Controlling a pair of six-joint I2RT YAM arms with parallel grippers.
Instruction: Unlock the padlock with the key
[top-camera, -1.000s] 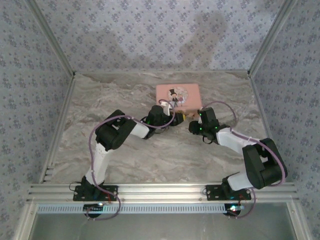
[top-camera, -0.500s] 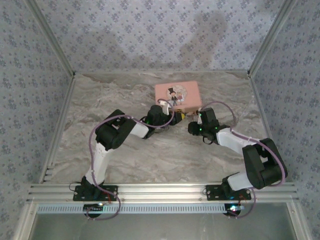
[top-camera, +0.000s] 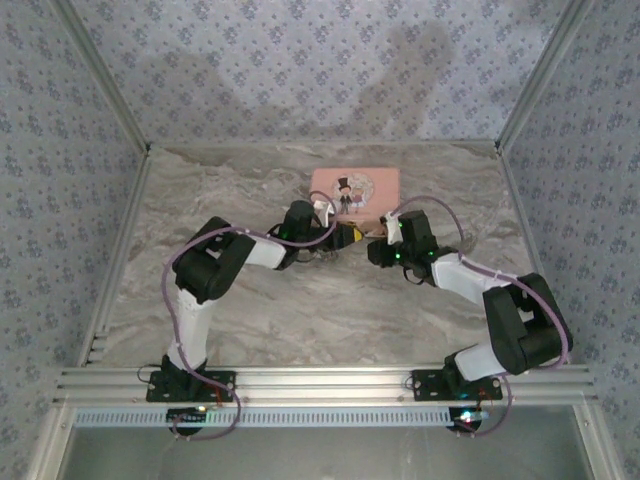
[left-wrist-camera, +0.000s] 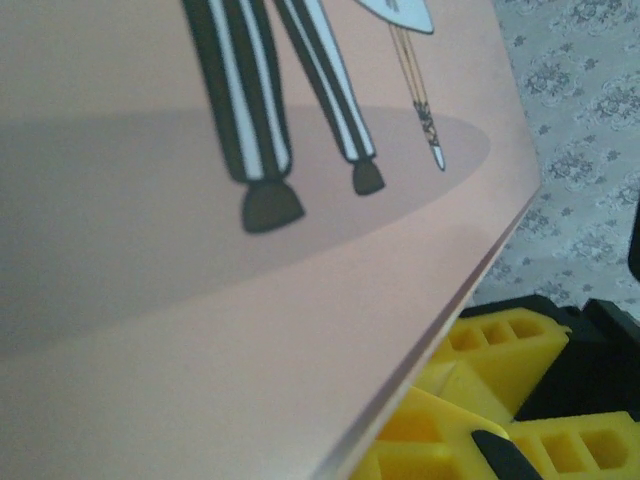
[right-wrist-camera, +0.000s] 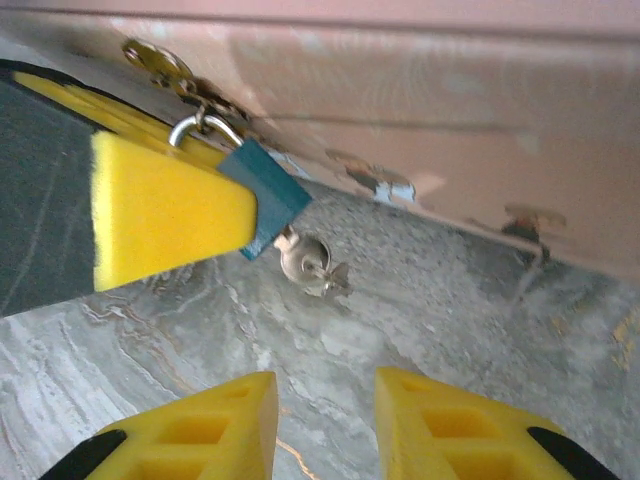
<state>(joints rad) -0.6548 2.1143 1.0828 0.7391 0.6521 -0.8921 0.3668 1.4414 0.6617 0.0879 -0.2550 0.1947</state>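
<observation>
In the right wrist view the small teal padlock (right-wrist-camera: 266, 198) hangs just above the marble, beside the pink tin's side wall. A yellow finger (right-wrist-camera: 165, 210) of my left gripper (top-camera: 345, 236) is clamped against it. The padlock's silver shackle (right-wrist-camera: 196, 128) points up-left. The silver key (right-wrist-camera: 306, 260) sticks out of the padlock's lower end, its round head close to the table. My right gripper (right-wrist-camera: 325, 425) stands open a short way in front of the key with nothing between its fingers. In the left wrist view the tin's lid hides the padlock, and yellow fingers (left-wrist-camera: 500, 345) show under its edge.
The pink tin (top-camera: 355, 188) with the cartoon couple stands just behind both grippers, its lid (left-wrist-camera: 200, 300) very close to the left wrist camera. A brass latch sits on the tin's wall. Marble table (top-camera: 330, 310) stretches toward the arm bases.
My left gripper has closed and its arm has swung left and toward the tin. The right gripper has edged a little left, jaws unchanged.
</observation>
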